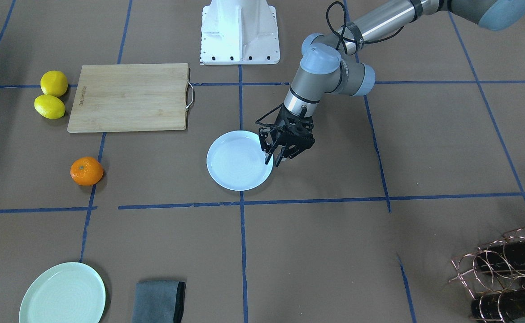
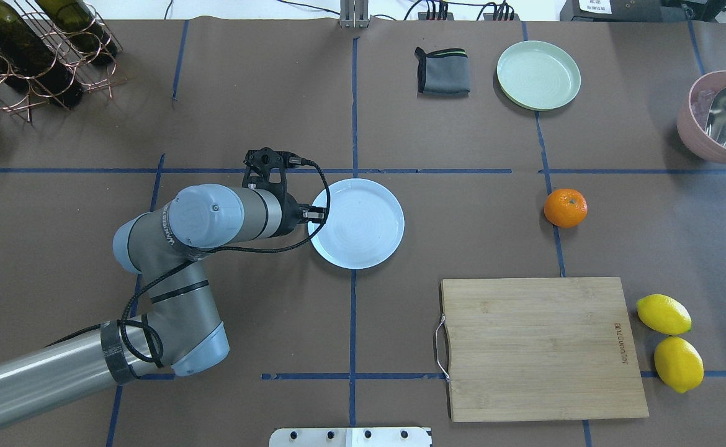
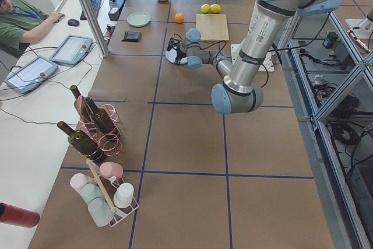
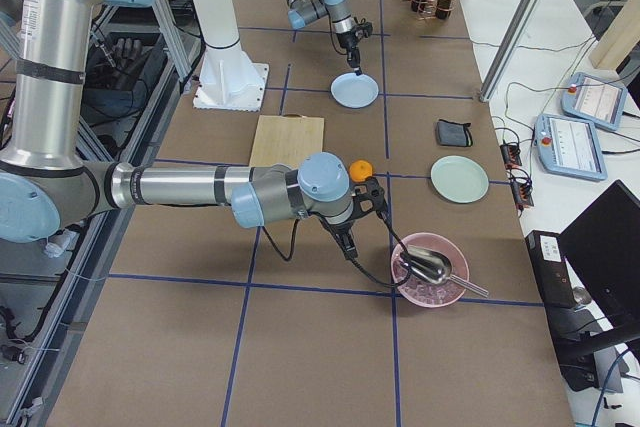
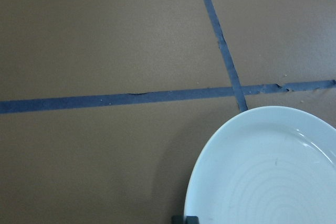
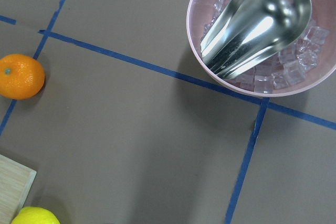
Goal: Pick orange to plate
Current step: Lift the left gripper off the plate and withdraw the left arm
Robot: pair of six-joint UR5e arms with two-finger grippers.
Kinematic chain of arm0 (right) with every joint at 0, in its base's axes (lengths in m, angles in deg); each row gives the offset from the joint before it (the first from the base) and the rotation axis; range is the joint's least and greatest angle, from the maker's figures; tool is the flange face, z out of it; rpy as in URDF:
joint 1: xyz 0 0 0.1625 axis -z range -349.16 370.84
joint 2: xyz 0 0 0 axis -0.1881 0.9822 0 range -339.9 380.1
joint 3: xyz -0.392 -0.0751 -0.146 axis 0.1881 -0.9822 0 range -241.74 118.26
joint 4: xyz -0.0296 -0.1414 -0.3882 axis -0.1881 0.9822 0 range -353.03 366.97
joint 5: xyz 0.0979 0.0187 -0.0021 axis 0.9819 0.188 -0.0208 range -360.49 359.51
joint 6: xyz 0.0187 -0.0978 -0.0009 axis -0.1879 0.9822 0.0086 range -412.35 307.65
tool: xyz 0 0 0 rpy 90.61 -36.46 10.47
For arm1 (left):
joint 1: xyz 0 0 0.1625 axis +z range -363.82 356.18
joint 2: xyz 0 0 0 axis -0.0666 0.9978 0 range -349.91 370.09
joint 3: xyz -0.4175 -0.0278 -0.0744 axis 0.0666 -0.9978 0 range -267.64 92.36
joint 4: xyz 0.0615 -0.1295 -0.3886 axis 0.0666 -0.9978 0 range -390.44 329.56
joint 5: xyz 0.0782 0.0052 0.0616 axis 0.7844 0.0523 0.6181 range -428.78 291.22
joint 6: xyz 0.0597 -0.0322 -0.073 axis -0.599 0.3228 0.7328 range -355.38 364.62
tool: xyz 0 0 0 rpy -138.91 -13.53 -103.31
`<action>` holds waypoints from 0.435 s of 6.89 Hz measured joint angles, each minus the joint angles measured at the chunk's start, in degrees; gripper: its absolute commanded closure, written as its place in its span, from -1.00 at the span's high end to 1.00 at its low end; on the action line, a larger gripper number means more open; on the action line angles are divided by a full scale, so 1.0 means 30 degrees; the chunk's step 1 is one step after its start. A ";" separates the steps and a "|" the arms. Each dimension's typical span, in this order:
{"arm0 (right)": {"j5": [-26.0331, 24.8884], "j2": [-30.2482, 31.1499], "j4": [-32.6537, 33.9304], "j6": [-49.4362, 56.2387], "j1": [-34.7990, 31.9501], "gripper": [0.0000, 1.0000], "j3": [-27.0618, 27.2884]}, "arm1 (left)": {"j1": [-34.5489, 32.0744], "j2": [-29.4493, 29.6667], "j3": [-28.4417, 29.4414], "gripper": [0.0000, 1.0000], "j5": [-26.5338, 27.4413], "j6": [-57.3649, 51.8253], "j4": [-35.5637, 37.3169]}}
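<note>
- The bamboo cutting board (image 1: pixel 130 97), flat and pale-grained, lies to the robot's right of the plate (image 1: pixel 238 161); we judge it idle here.
- The plate, shallow and glossy bluish-white with faint rings, lies flat and empty, its raised rim fit to stop a round fruit rolling.
- The left gripper (image 1: pixel 274 160) points down at the plate's robot-left rim, fingers close together; we cannot tell whether they pinch it, perhaps to steady it.
- The right gripper (image 4: pixel 347 247) hangs beyond the orange (image 4: pixel 360 169) from the plate; we cannot tell how wide it stands.
- The orange, round and dimpled, sits free well to the plate's robot-right, not yet lifted.
</note>
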 measured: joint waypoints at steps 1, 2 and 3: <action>0.0030 -0.0003 -0.0004 0.0032 0.0009 1.00 0.0269 | -0.0795 -0.0304 -0.0883 1.00 -0.1408 -0.0616 0.0933; 0.0029 -0.0100 0.0022 -0.0029 0.0127 1.00 0.0603 | -0.2018 -0.1003 -0.2720 1.00 -0.2956 -0.2511 0.2895; 0.0015 -0.0266 0.0022 -0.0147 0.0310 1.00 0.0784 | -0.3603 -0.1811 -0.5016 1.00 -0.4050 -0.5432 0.5671</action>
